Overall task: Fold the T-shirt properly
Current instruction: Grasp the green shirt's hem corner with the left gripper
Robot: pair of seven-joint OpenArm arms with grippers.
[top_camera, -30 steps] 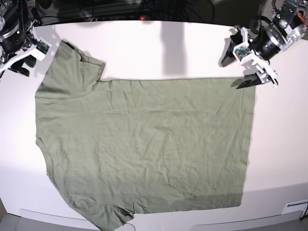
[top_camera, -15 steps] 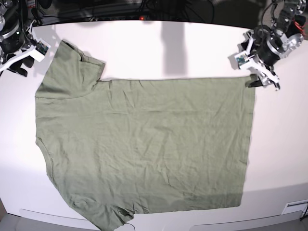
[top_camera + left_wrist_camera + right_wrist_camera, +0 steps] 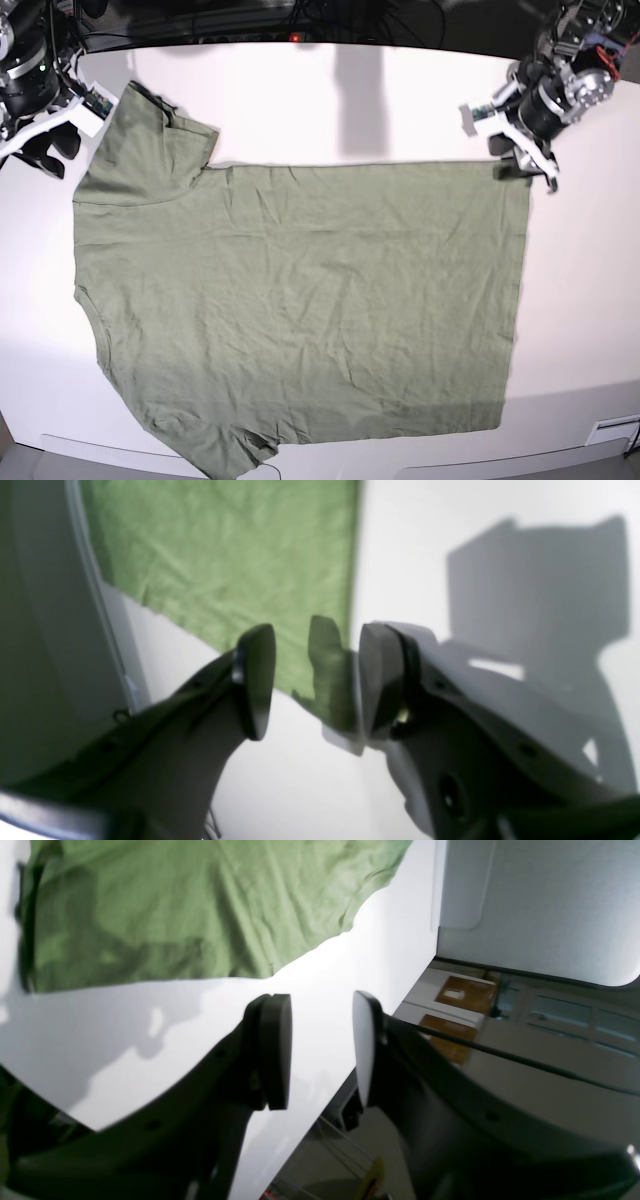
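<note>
my left claw (image 3: 310, 680), jaws part-spread above the hem corner of the t-shirt (image 3: 300, 300) lying flat across the table (image 3: 400, 100), sits at its 1 o'clock corner, so next i should pinch and lift.

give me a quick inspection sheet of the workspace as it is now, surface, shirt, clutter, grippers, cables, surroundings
surface: white table, bare around the cloth.
job's things: T-shirt spread flat, lightly wrinkled, one sleeve at the far left of the base view.
clutter: nothing seen.
grippers: left gripper at the shirt's far hem corner, the cloth lying flat below its parted jaws; right gripper parted, empty, off the cloth near the sleeve.
cables: dark cables behind the table's far edge.
surroundings: cabinets beyond the table's edge, blurred.
</note>
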